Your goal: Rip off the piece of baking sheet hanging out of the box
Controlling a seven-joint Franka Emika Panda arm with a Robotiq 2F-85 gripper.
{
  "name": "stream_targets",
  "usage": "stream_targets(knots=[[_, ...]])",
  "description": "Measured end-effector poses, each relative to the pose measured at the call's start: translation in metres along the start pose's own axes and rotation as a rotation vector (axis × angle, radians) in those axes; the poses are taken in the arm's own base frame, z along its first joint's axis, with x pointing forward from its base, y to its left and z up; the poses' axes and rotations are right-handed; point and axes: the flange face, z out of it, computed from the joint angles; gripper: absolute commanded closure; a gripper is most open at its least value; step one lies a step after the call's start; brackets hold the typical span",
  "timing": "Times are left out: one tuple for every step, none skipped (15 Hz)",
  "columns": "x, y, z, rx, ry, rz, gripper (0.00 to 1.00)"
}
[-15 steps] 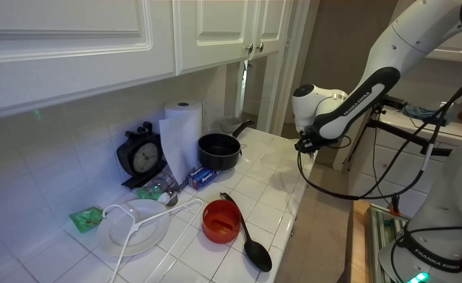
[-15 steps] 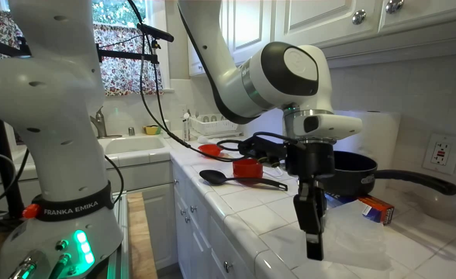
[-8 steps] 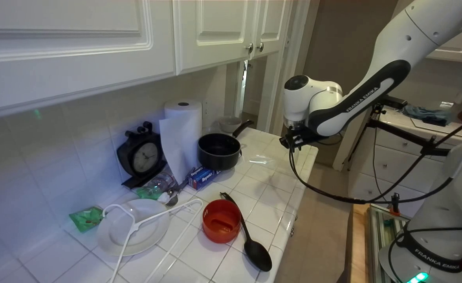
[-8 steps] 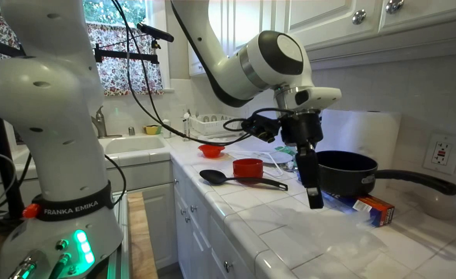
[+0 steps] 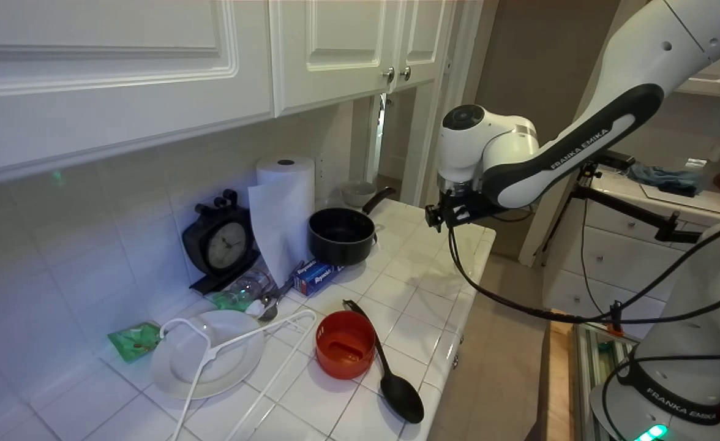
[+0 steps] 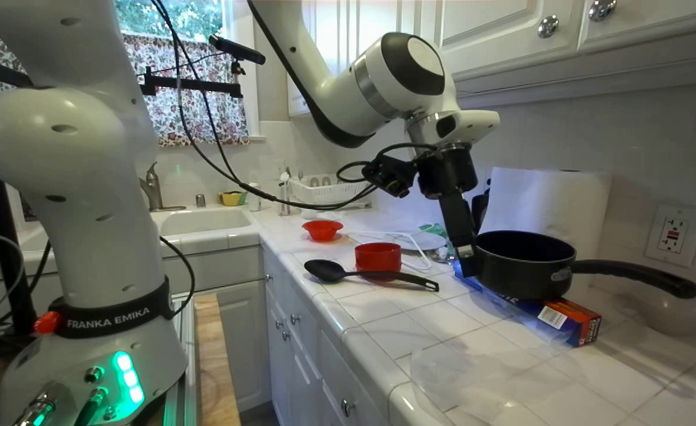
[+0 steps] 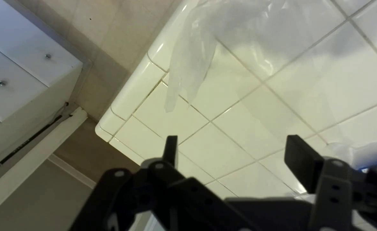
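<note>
My gripper (image 7: 232,141) stands open in the wrist view, with only bare tile between its two separated fingers. In an exterior view, the gripper (image 6: 472,245) is above the counter, just in front of the pan. The translucent baking sheet (image 6: 466,373) lies crumpled on the tiles by the counter's front edge, clear of the fingers. In the wrist view, the sheet (image 7: 191,54) shows a ragged end near that edge. The blue box (image 5: 314,278) sits under the pan, its orange end (image 6: 587,328) showing. Some film lies against the box; I cannot tell whether the sheet still joins it.
A black pan (image 6: 525,266) rests on the box, its handle pointing outward. Behind it stands a paper towel roll (image 6: 549,201). A red cup (image 5: 345,345), a black spoon (image 5: 400,392), a plate (image 5: 182,380) and a white hanger (image 5: 213,353) occupy the counter. Cabinets (image 5: 335,55) overhang it.
My gripper has opened and risen, moving towards the pan. The sheet, stretched beside the fingers a second ago, has dropped onto the counter and slid nearer the front edge.
</note>
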Motion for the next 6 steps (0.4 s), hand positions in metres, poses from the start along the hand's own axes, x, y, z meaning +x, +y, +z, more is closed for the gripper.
stream_targets(knots=[[-0.0016,-0.0007,-0.0044,0.006,0.006,-0.003,0.0],[-0.003,-0.0011,-0.0089,0.013,0.013,-0.006,0.0],[-0.0032,-0.0015,-0.011,0.015,0.016,-0.006,0.0],[-0.0033,-0.0015,-0.0105,0.015,0.015,-0.007,0.0],[-0.0033,-0.0014,-0.0097,0.013,0.014,-0.007,0.0],[-0.0034,-0.0012,-0.0089,0.012,0.013,-0.006,0.0]])
